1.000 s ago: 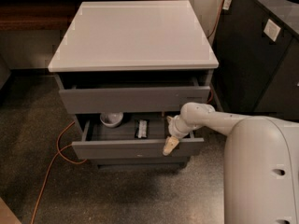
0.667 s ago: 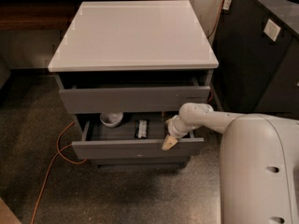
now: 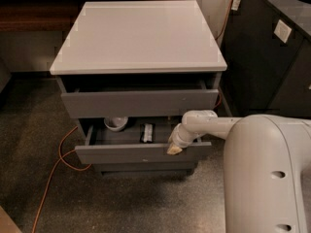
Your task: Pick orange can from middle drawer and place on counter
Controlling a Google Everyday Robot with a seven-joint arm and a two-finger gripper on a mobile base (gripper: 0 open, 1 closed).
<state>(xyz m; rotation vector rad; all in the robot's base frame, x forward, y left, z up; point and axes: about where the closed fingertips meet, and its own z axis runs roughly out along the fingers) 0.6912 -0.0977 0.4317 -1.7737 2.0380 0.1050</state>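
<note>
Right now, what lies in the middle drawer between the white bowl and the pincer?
In the camera view, a flat black packet lies between the white bowl and the pincer, which sits at the middle drawer's right front corner.

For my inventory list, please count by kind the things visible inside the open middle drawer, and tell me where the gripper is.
White bowl: 1
Black packet: 1
Orange can: 0 visible
Total: 2
The gripper is at the right end of the front of the middle drawer.
</note>
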